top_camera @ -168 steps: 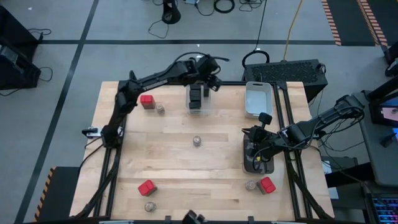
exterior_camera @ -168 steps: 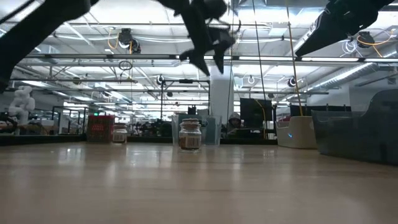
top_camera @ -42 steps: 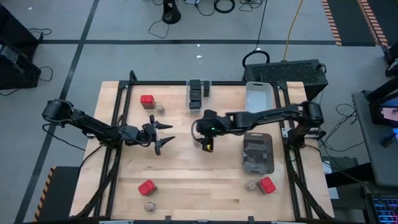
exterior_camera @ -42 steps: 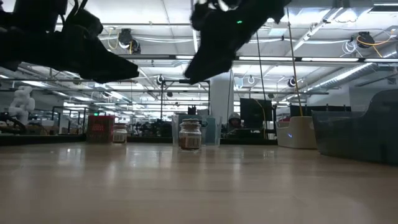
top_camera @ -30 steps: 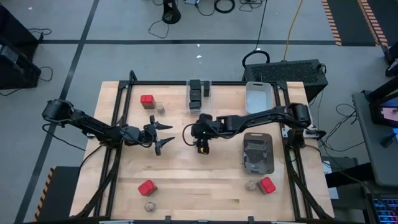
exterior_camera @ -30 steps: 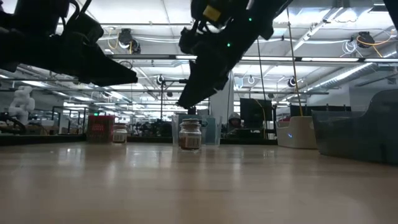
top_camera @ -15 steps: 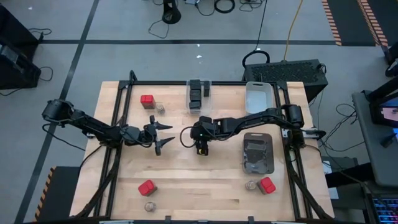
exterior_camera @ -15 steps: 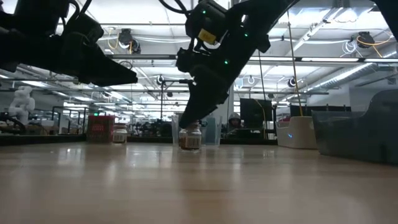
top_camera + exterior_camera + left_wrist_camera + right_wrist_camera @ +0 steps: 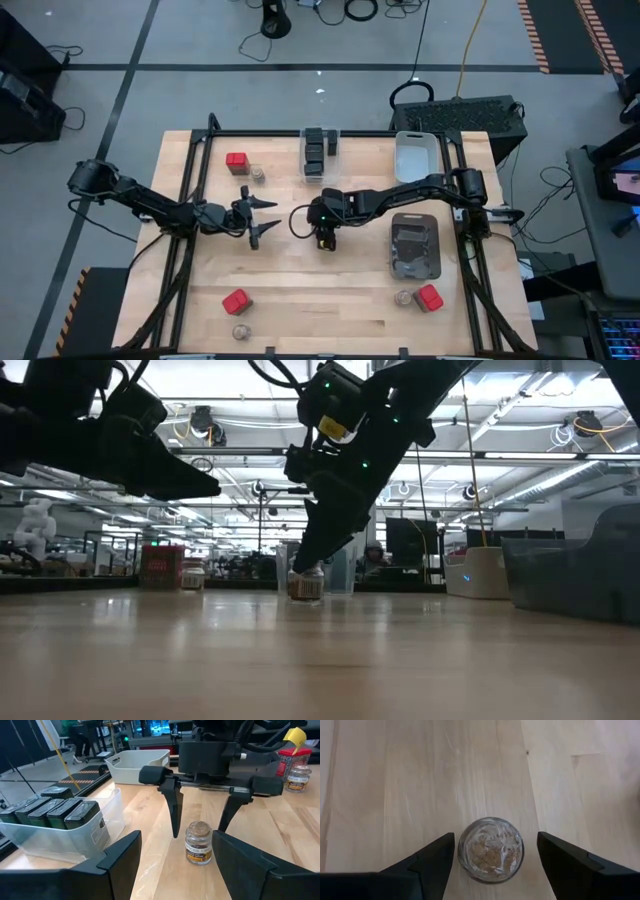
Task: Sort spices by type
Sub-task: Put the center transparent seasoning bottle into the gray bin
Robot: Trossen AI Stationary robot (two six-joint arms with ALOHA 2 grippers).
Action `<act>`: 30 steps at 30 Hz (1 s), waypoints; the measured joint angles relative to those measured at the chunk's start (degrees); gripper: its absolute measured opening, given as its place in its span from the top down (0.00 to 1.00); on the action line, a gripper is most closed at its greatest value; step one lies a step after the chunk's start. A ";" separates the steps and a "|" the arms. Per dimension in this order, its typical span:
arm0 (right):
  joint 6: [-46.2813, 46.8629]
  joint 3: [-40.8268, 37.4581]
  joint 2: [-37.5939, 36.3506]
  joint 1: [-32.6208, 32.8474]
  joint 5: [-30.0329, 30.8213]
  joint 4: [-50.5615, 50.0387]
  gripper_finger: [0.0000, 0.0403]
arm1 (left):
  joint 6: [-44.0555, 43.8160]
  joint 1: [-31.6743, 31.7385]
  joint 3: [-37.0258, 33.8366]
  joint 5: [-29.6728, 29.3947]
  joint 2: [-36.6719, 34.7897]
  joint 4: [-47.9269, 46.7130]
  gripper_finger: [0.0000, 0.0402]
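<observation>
A small round jar (image 9: pixel 490 849) with a tan top stands upright at the table's middle (image 9: pixel 320 232); it also shows in the left wrist view (image 9: pixel 198 842). My right gripper (image 9: pixel 495 838) is open and slants down over it. Its two fingers (image 9: pixel 174 815) stand on either side of the jar's top, with a gap on each side. My left gripper (image 9: pixel 262 218) waits open above the table, to the jar's left, pointing at it. Other spices stand about: a red tin (image 9: pixel 236 162) and a jar (image 9: pixel 258 175) at the far left.
A clear bin (image 9: pixel 318 155) with several dark tins stands at the far edge, a white bin (image 9: pixel 415 158) right of it, and a dark bin (image 9: pixel 415 245) at the right. A red tin (image 9: pixel 236 302) and a jar (image 9: pixel 240 332) stand near left, and another pair (image 9: pixel 420 298) near right.
My right gripper has come down over the middle jar, now open, until its fingers stand on either side of the jar's top. The jar has not moved.
</observation>
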 joint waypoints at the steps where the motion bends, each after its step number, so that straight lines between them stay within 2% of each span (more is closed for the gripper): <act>1: 0.00 0.00 0.00 0.00 0.00 0.23 0.35 | 0.00 0.00 0.00 0.00 0.00 0.00 0.38; 13: -0.02 0.02 -0.04 0.00 0.04 0.68 0.63 | -0.02 0.00 0.00 0.00 0.00 0.02 0.38; 21: -0.34 -0.02 -2.11 0.00 -0.03 -2.82 0.63 | -0.17 0.00 0.02 0.00 0.00 0.02 0.38; 30: -1.51 -0.02 -13.66 -1.64 0.24 -12.51 0.63 | -0.11 0.00 0.02 0.01 0.00 -0.21 0.38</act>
